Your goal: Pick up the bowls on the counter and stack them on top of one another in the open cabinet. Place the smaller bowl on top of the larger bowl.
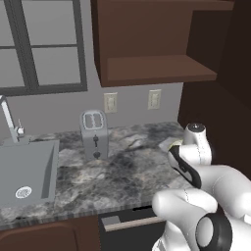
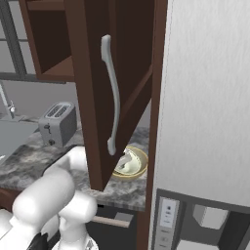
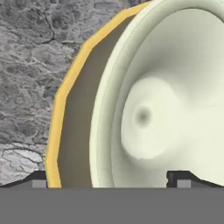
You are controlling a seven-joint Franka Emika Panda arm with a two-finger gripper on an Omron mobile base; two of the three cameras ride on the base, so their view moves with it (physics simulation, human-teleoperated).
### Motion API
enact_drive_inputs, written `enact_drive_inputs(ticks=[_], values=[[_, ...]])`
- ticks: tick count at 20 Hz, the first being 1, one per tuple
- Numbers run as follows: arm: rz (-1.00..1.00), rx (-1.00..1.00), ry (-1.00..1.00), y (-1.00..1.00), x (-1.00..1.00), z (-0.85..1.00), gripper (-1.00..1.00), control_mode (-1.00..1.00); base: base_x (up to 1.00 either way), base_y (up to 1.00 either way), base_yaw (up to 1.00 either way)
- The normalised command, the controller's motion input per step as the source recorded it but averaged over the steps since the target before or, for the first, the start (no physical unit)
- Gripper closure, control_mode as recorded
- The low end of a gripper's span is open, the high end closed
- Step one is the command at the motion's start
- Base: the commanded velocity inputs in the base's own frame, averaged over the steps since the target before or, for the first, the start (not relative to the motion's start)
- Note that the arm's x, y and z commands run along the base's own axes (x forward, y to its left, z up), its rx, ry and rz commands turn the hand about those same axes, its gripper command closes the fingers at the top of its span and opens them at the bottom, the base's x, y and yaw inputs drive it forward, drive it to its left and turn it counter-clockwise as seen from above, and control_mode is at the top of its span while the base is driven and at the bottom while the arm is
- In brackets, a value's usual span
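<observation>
light: you get even, soft rendered lighting, no glare | shadows: open cabinet (image 1: 162,68) recess dark, faint shade on counter (image 1: 122,166) | sharpness: your hand view is close, smaller bowl (image 3: 166,105) edges soft

Left base view: from behind the arm, facing forward and down over the bench (image 1: 122,166), toaster (image 1: 94,133) mid-distance. Right base view: same bench and toaster from the other side, cabinet door (image 2: 117,88) close in front. Hand view: very near, looking into the smaller bowl (image 3: 166,105).
</observation>
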Motion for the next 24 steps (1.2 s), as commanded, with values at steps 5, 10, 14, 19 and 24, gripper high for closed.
enact_drive_inputs(ticks=[5, 10, 14, 19, 24], values=[[0.0, 0.0, -0.01, 0.0, 0.04, -0.13, 1.0, -1.0, 0.0, 0.0, 0.0], [0.0, 0.0, 0.0, 0.0, 0.0, 0.0, 1.0, -1.0, 0.0, 0.0, 0.0], [0.0, 0.0, 0.0, 0.0, 0.0, 0.0, 1.0, -1.0, 0.0, 0.0, 0.0], [0.0, 0.0, -0.02, 0.0, 0.0, 0.14, 1.0, -1.0, 0.0, 0.0, 0.0], [0.0, 0.0, -0.09, 0.02, 0.0, 0.6, 1.0, -1.0, 0.0, 0.0, 0.0]])
